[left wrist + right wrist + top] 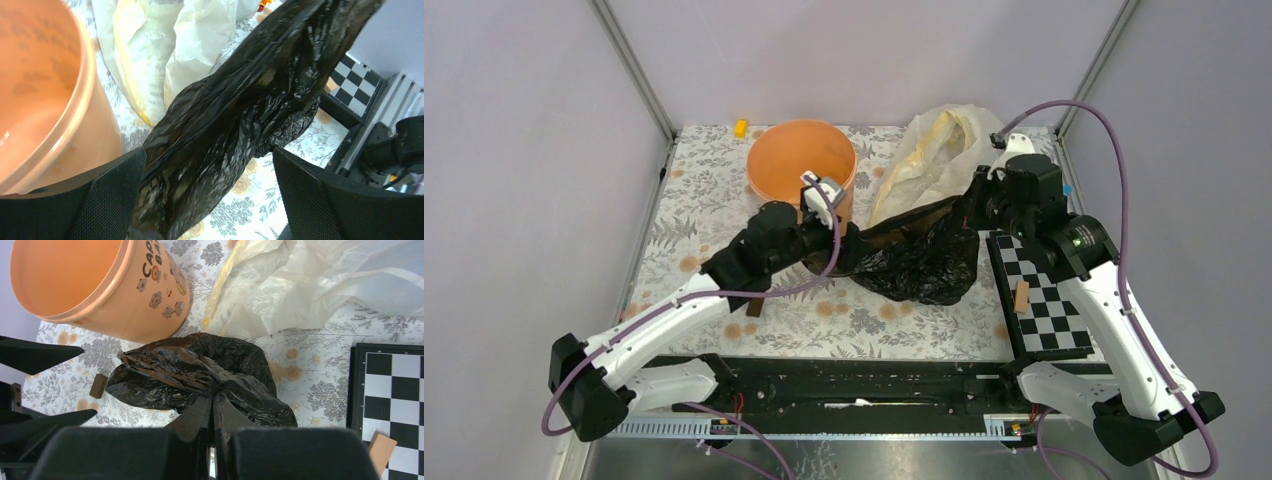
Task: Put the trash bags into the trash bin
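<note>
The black trash bag [919, 262] hangs stretched between my two grippers, just right of the peach-orange bin [802, 163]. My right gripper [977, 207] is shut on a bunched top edge of the bag [200, 375], holding it above the table. My left gripper [836, 236] is open beside the bin's front right wall. In the left wrist view the bag [235, 115] runs between its wide-apart jaws, lying against the left finger [107, 200], with a gap to the right finger [320, 200]. The bin [35, 95] stands upright and looks empty [75, 275].
A cream-white plastic bag [936, 148] lies behind the black bag, right of the bin. A checkerboard [1042, 297] with a small wooden block [1021, 296] lies at the right. A brown block [754, 305] lies near the left arm, a yellow piece [741, 127] at the back left.
</note>
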Controlling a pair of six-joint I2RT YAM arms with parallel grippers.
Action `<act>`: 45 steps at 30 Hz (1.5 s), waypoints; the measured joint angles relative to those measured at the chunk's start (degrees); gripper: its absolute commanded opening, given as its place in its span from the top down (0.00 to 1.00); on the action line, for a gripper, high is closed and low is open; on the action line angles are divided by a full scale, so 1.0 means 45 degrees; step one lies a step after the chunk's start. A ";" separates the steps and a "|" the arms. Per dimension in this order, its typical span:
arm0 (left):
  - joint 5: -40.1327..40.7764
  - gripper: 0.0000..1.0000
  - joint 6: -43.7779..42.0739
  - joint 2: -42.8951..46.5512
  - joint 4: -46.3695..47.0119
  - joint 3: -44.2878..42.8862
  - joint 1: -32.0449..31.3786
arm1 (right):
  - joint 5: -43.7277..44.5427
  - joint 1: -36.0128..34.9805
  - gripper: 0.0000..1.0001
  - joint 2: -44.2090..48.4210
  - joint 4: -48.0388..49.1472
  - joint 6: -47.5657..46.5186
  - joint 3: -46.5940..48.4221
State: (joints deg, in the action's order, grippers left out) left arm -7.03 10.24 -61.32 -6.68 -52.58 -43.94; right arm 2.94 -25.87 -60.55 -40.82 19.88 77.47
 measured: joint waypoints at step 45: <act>-0.0627 1.00 0.2613 -0.2861 -0.3677 -0.6033 0.0427 | -0.0680 0.0000 0.00 0.0141 0.1622 -0.0646 -0.2443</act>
State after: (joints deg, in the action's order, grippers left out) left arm -9.85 22.00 -74.19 -23.22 -79.72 -42.02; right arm -0.12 -25.87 -59.92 -33.52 16.97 66.48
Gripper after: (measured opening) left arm 0.001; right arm 0.994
